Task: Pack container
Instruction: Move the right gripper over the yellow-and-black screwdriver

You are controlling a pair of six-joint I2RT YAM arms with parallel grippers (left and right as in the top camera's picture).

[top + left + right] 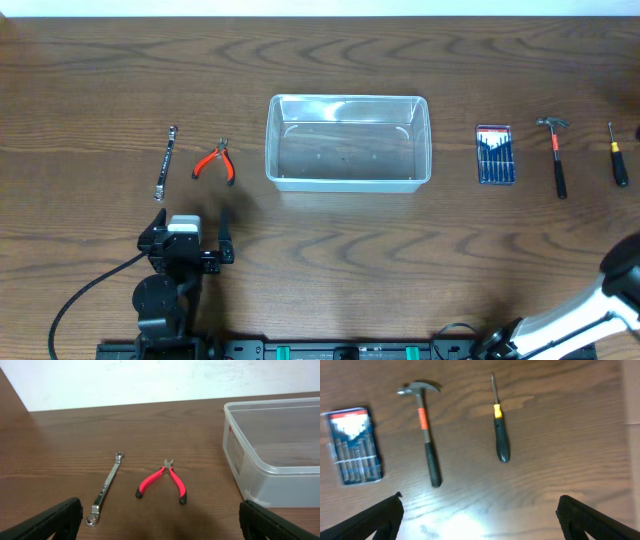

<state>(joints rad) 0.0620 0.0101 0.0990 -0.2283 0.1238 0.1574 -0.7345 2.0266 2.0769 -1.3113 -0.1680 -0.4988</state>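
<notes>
The clear plastic container (272,150) stands empty at the table's middle; its left end shows in the left wrist view (239,460). A steel wrench (165,162) (106,485) and red-handled pliers (215,163) (162,480) lie to its left. My left gripper (192,228) (160,517) is open and empty, in front of those two tools. To the container's right lie a blue-and-red screwdriver set case (495,155) (354,445), a hammer (556,155) (426,435) and a black screwdriver (618,158) (499,425). My right gripper (479,512) is open and empty, short of the hammer and screwdriver.
My right arm (600,305) comes in at the bottom right corner. A black cable (80,300) loops from the left arm's wrist. The table's far edge meets a white wall (150,380). Its right edge shows in the right wrist view (626,410).
</notes>
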